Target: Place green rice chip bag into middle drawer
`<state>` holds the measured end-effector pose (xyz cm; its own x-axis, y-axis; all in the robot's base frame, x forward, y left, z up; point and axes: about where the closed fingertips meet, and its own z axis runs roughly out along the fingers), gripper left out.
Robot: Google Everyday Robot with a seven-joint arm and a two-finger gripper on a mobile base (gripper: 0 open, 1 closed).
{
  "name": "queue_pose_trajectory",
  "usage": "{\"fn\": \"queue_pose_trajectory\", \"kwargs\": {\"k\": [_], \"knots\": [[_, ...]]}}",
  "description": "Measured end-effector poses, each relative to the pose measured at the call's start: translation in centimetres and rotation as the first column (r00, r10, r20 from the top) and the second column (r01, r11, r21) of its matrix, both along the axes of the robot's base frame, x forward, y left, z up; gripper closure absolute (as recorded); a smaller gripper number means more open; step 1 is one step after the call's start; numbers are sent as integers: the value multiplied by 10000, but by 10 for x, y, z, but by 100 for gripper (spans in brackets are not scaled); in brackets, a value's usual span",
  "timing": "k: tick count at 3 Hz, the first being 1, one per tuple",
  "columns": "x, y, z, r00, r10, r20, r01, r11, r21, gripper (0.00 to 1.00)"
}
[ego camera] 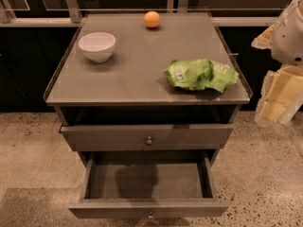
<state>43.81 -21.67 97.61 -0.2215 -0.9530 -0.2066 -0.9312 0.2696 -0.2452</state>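
The bag (201, 74) lay at the desk's (142, 70) front right. The middle drawer (147, 181) stood open. The end effector (277, 100) hung off to the right; I cannot tell its state.

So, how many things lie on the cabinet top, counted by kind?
green rice chip bag: 1
white bowl: 1
orange ball: 1
Total: 3
The gripper is at the right edge of the view, beside the cabinet and apart from the bag.

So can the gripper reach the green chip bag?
Probably yes: the gripper hangs beside the cabinet, and the green rice chip bag lies uncovered near that edge, with nothing between them.
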Motion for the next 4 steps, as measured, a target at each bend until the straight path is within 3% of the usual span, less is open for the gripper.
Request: {"fn": "queue_pose_trajectory", "kwargs": {"k": [2, 4], "knots": [[9, 1, -3, 9996, 21, 274, -31, 9993, 374, 0], [53, 15, -65, 9927, -922, 783, 759, 9788, 1903, 0]]}}
